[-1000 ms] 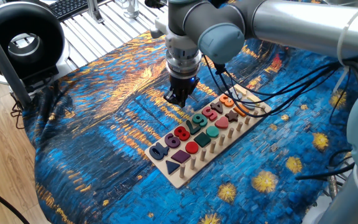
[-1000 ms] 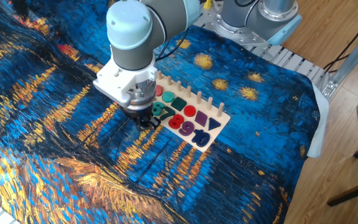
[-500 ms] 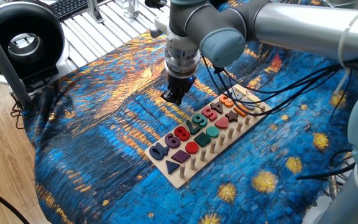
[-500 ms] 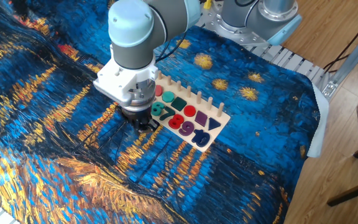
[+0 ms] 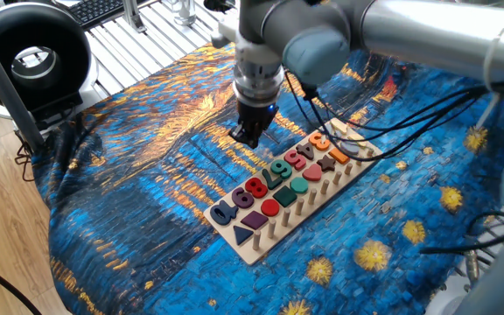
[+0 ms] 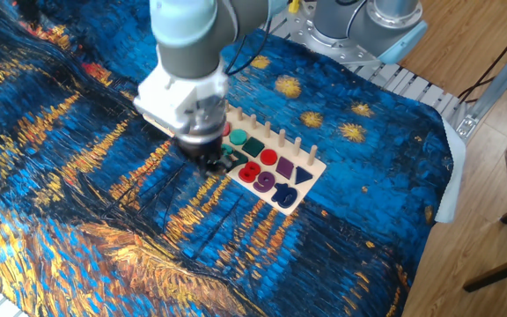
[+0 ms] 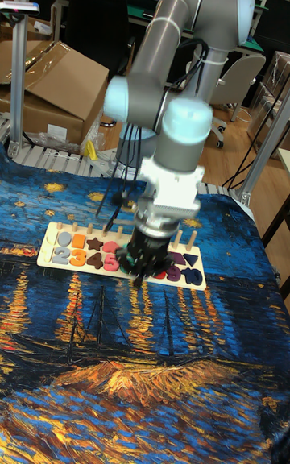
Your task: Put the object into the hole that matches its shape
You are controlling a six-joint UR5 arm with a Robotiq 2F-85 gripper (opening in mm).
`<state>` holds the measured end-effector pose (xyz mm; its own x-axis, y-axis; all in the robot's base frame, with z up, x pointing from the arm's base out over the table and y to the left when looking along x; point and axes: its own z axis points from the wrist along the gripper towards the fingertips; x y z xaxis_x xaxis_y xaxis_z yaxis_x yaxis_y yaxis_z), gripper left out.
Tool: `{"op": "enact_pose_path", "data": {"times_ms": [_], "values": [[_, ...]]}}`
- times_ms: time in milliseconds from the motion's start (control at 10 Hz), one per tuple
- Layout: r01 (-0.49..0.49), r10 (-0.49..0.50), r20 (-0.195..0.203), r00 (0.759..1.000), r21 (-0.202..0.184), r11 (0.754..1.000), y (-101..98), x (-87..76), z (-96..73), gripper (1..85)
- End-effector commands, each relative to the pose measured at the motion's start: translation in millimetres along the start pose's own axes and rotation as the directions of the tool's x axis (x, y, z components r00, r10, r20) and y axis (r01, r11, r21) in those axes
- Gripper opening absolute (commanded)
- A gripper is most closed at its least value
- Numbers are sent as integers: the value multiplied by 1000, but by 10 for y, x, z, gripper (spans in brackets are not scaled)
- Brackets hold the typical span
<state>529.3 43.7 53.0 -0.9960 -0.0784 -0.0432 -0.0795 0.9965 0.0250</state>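
Note:
My gripper point(image 5: 248, 137) point(image 6: 207, 164) point(image 7: 138, 271) hangs a little above the blue painted cloth, just off the number side of the long light-wood puzzle board point(image 5: 261, 250) point(image 6: 312, 169) point(image 7: 46, 259). Its dark fingers are shut, with nothing to be seen between their tips. No loose piece lies on the cloth. The 1 point(image 7: 56, 255) is the slim pale shape at the low-number end of the board, left of the grey 2. The gripper is over the other half, near the green 7 point(image 5: 277, 171).
Coloured numbers, shapes and upright pegs fill the board. A black round device point(image 5: 29, 57) on a stand sits at the table's left corner, with a slatted metal surface and keyboard point(image 5: 103, 9) behind. Arm cables point(image 5: 383, 122) drape over the board's far end. Cardboard box point(image 7: 48, 85) at the back.
The gripper has risen a short way off the cloth, staying shut, and shifted slightly along the board's edge. The board has not moved.

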Motion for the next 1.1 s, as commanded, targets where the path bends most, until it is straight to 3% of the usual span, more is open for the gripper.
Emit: {"op": "enact_pose_path", "data": {"times_ms": [0, 200, 300, 500, 600, 700, 800, 900, 1000], "values": [[-47, 47, -35, 998, -7, 999, 211, 207, -471, 87], [-38, 40, -31, 999, 45, 998, 66, 101, -340, 40], [-18, 18, -9, 1000, 61, 998, 22, 41, -342, 33], [3, -8, 97, 995, 46, 999, 61, -237, -352, 33], [17, -20, 123, 992, 24, 1000, 123, -306, -357, 33], [19, -17, 89, 996, -17, 1000, 229, -214, -347, 60], [3, -3, 28, 1000, 2, 1000, 185, -42, -437, 60], [-20, 20, -3, 1000, 18, 1000, 194, 83, -672, 57], [-56, 56, -39, 998, 7, 998, 291, 195, -834, 57]]}}
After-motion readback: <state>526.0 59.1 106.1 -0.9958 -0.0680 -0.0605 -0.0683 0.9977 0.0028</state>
